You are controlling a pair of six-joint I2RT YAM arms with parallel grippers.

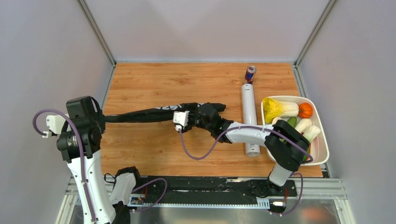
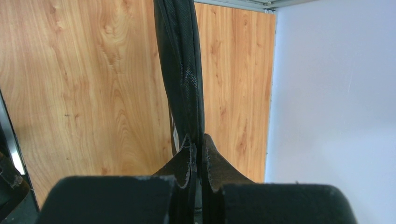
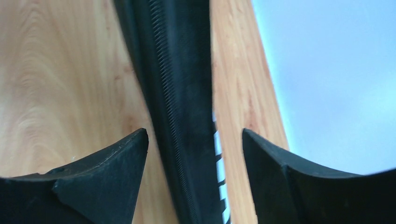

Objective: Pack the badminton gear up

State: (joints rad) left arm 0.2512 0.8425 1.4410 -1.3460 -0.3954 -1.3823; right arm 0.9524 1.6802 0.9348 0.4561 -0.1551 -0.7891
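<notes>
The long black racket bag (image 1: 149,114) slants over the middle of the table, its left end held up, its white lettering showing. My left gripper (image 1: 103,118) is shut on the bag's left end; in the left wrist view the bag edge (image 2: 183,79) runs up from my pinched fingertips (image 2: 198,142). My right gripper (image 1: 198,114) is open over the bag's right part; in the right wrist view the bag's zipper (image 3: 175,107) passes between my spread fingers (image 3: 119,158). The white tube (image 1: 250,119) lies on the table to the right. Rackets and shuttlecocks are out of view.
A red-and-blue drink can (image 1: 250,73) stands at the back beyond the tube. A white tray (image 1: 322,151) of vegetables sits at the right edge, partly under my right arm. Walls close in the table at left, back and right.
</notes>
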